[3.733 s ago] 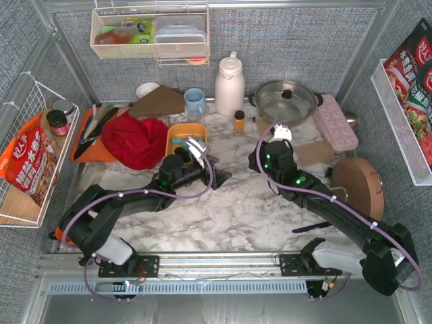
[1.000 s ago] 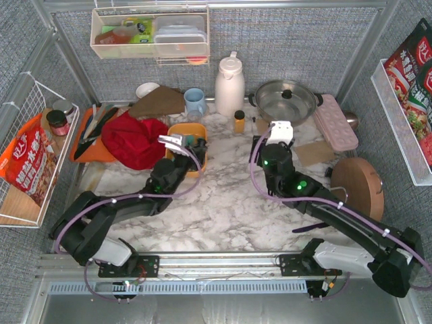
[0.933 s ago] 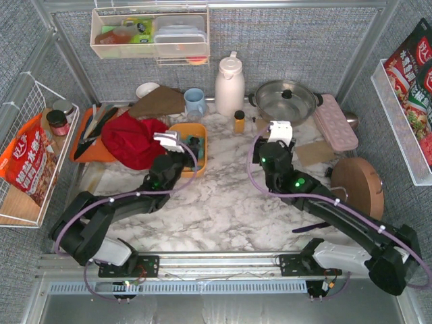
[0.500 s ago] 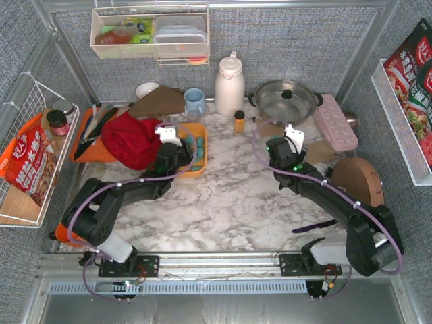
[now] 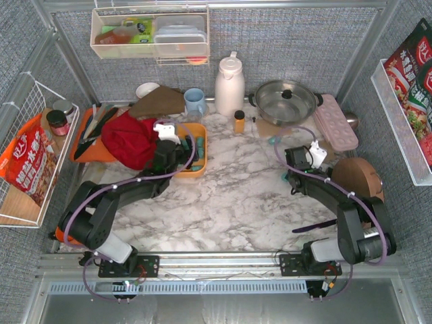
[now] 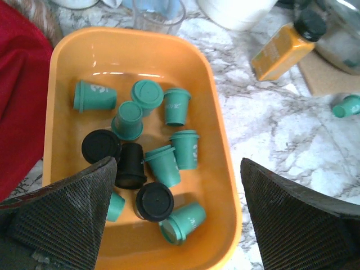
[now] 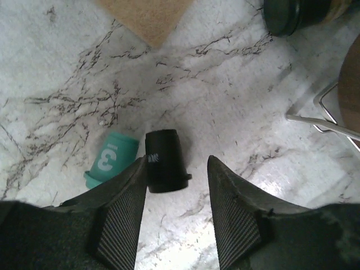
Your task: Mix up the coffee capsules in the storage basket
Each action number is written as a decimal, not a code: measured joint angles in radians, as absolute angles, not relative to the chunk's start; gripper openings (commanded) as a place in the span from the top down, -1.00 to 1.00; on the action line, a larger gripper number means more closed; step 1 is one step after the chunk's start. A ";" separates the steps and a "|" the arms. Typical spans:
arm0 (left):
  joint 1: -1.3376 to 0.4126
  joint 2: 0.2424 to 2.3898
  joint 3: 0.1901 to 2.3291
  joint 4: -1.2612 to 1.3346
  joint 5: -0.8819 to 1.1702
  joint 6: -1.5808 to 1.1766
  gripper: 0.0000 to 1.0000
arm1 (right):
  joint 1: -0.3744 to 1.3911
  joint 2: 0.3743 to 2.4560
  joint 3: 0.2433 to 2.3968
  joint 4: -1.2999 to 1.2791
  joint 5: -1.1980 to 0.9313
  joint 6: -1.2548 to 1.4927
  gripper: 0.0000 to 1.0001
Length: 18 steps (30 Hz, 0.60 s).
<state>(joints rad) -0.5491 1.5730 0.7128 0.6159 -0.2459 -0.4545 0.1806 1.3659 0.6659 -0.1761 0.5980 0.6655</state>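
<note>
The orange storage basket (image 6: 222, 140) (image 5: 201, 154) holds several coffee capsules, mostly teal (image 6: 184, 148) with a few black (image 6: 154, 201), lying jumbled. My left gripper (image 6: 177, 164) (image 5: 174, 143) hovers over the basket's near end, open wide with nothing in it. In the right wrist view a black capsule (image 7: 165, 160) and a teal capsule (image 7: 111, 159) lie side by side on the marble. My right gripper (image 7: 175, 166) (image 5: 308, 160) is open round the black one, which rests against the left finger with a gap to the right finger. One more teal capsule (image 5: 272, 140) (image 6: 350, 106) lies on the table near the pot.
A red cloth (image 5: 135, 138) lies left of the basket. An amber bottle (image 5: 239, 121), blue mug (image 5: 194, 101), white thermos (image 5: 229, 84) and pot (image 5: 285, 100) stand behind. A pink egg tray (image 5: 335, 121) and round wooden board (image 5: 358, 185) flank the right gripper.
My left gripper moved forward over the basket and stayed wide open. The right arm swung right toward the wooden board, and its jaws are now a little wider open round the black capsule.
</note>
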 measured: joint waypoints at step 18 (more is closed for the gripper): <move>-0.549 1.388 0.646 0.571 -0.131 -0.423 -0.98 | 0.096 1.468 0.669 -0.130 0.435 0.772 0.09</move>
<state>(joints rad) -0.5491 1.3876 0.6456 0.5709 -0.1314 -0.4229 0.0956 1.4681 0.6685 -0.1303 0.4355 0.7715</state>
